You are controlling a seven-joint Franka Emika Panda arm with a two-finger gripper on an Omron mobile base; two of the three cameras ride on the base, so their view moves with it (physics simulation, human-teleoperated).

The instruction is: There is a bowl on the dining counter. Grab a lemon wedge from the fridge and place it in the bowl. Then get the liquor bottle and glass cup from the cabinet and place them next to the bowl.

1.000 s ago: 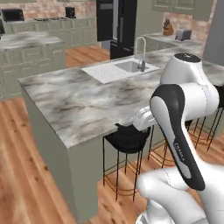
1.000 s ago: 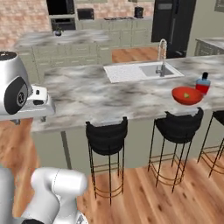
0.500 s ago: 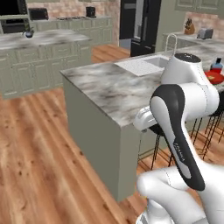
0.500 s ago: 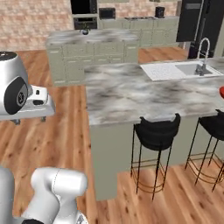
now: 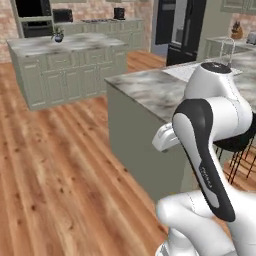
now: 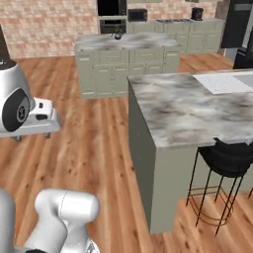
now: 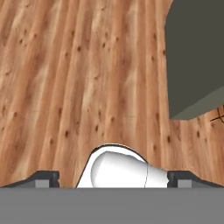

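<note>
Pincer (image 7: pixel 113 177) spread wide, empty; fridge (image 5: pixel 181 27) partly behind arm, top cropped.

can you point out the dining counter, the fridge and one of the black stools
dining counter (image 6: pixel 183 111): right base view, on the bare marble top near its end.
fridge (image 5: pixel 180 30): left base view, on its black door front in the background.
black stool (image 6: pixel 228 159): right base view, on the dark seat tucked under the counter edge.

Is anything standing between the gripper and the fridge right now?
Yes. The open, empty gripper points down at the wooden floor beside the dining counter. The black fridge stands far across the room, and the counter's near corner lies on the straight line, so the base must drive around it.
</note>
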